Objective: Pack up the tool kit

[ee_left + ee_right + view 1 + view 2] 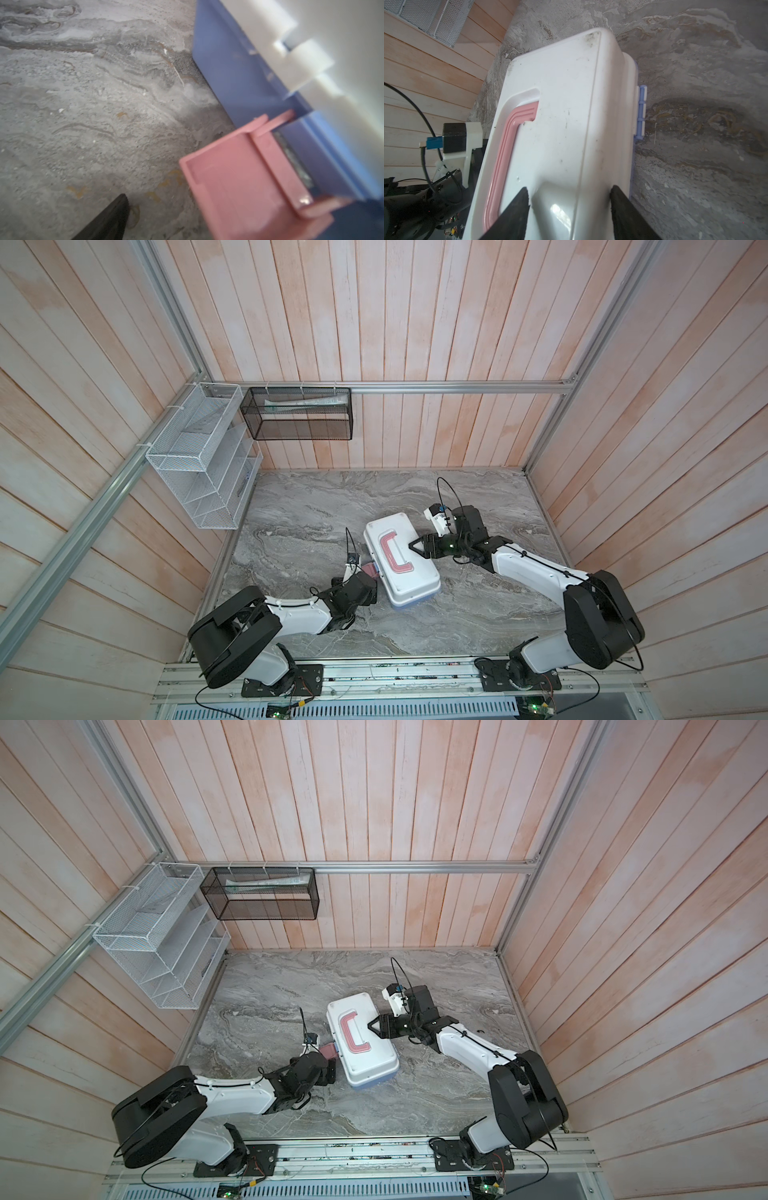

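Pink latch [249,176], off tool kit's [409,572] long side, nearest left gripper [372,578], jaws apart; right gripper's [569,189] likewise, atop lid [560,93].

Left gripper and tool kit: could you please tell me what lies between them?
The tool kit's pink latch, swung open, shown in the left wrist view.

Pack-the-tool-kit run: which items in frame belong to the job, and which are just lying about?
Job:
- tool kit, closed
- its pink latch, flipped open
- right gripper, open, over the kit's top

Lying about:
- white mesh basket, on the wall
- black mesh basket, on the wall
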Controlling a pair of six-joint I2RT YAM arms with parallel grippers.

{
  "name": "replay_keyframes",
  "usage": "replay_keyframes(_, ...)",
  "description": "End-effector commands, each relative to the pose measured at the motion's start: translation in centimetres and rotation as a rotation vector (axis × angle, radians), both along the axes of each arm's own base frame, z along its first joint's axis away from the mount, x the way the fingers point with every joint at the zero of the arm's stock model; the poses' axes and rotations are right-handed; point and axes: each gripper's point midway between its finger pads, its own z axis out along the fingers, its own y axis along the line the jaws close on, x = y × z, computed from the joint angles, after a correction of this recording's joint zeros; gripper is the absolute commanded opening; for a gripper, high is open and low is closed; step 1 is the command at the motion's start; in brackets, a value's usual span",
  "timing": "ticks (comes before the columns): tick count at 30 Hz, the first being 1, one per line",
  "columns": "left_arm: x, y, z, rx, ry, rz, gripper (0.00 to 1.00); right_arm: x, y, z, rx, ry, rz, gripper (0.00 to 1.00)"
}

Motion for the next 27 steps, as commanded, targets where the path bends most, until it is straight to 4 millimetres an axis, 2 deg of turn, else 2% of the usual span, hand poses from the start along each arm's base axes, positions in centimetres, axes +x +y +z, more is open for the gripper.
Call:
replay_keyframes(1,-1.5,3.0,-1.5,0.067,0.077,0.109,0.91,-0.6,0.3,0.8,0.029,-0.008,0.019,0.6)
replay_keyframes(5,-0.9,2.9,-0.5,0.06,0.053,0.133,0.91,-0.7,0.3,0.9,0.035,-0.008,0.016,0.6)
replay_keyframes(11,0.8,0.7,2.0,-0.019,-0.014,0.097,0.9,-1.0,0.1,0.6,0.029,-0.003,0.018,0.6)
replay_keyframes(17,1.9,-0.6,4.1,-0.179,-0.051,0.076,0.83,-1.9,-0.7,-0.3,0.022,0.019,-0.001,0.6)
replay_keyframes(27,1.9,-3.1,6.1,-0.377,-0.058,-0.012,0.65,-3.1,-1.6,-2.0,0.002,0.057,-0.026,0.6)
